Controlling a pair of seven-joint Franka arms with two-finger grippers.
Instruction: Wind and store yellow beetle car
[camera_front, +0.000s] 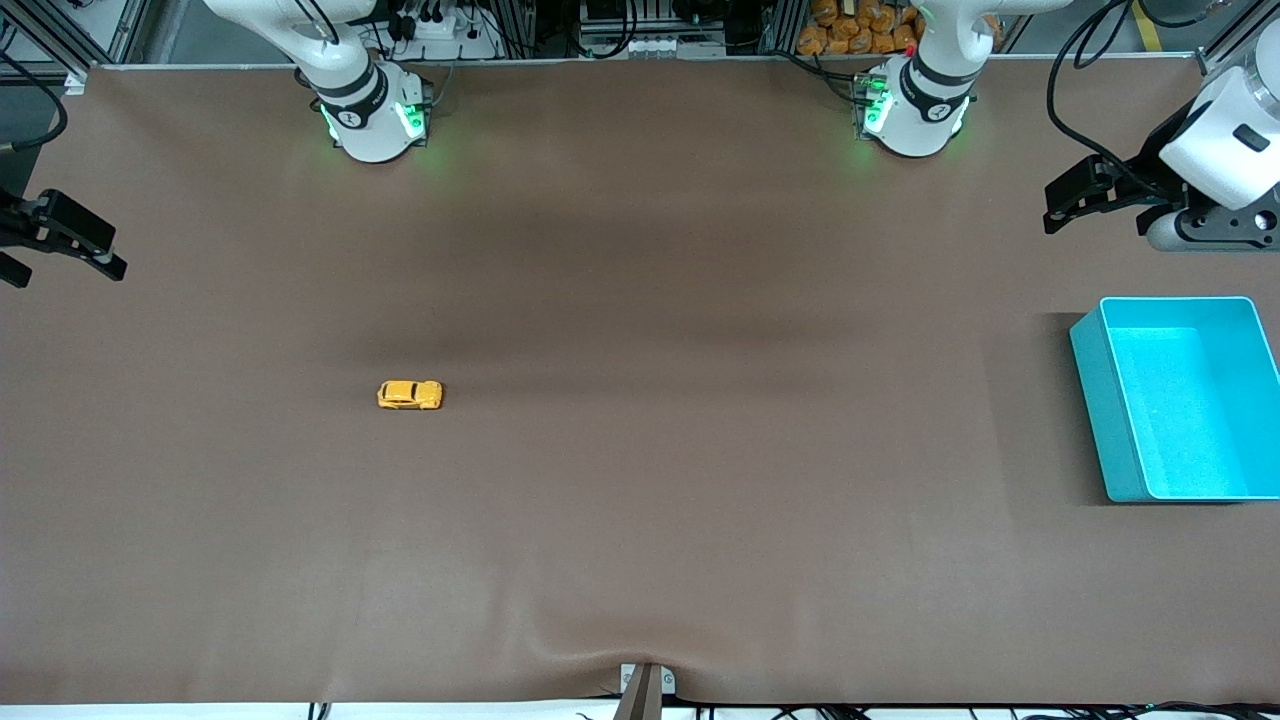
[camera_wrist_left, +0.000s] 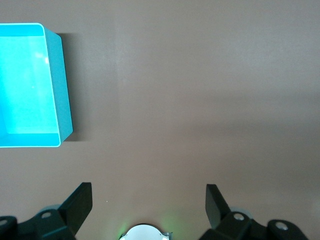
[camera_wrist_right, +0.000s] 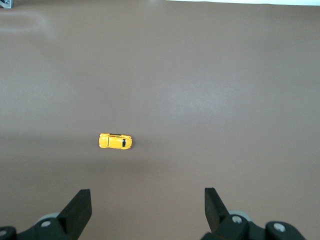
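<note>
A tiny yellow toy car (camera_front: 410, 395) sits alone on the brown table (camera_front: 640, 520), well apart from the cyan bin (camera_front: 1092, 400). It looks light and hard, best pinched across its sides. Left claw (camera_front: 1062, 205) and right claw (camera_front: 55, 250) hover wide open, empty.

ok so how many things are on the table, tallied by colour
yellow: 1, the yellow beetle car, toward the right arm's end
cyan: 1, the cyan bin, toward the left arm's end
total: 2
</note>
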